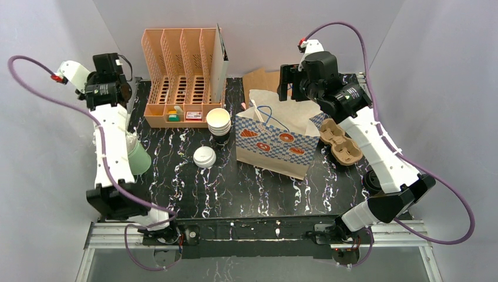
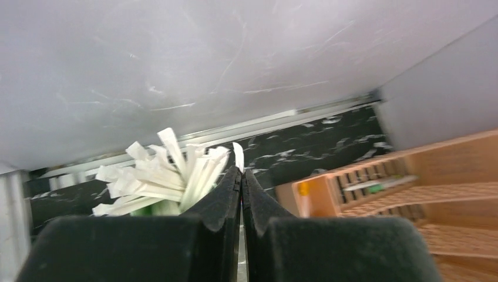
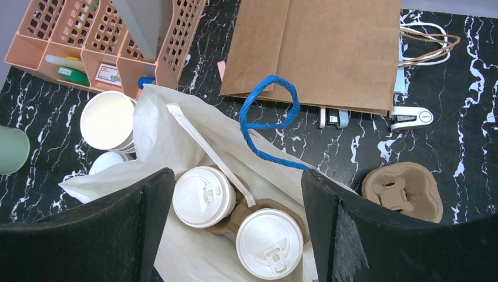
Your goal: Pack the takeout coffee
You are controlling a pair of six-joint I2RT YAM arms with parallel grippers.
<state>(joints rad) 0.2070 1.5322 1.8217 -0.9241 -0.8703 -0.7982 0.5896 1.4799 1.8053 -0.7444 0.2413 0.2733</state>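
Our right hand hangs spread directly above the two lidded cups, seated side by side in their tray inside the open bag. Our left hand, pressed together, sits well apart at the straws.

No legible text; print on the red-and-white card in the peach organizer too small
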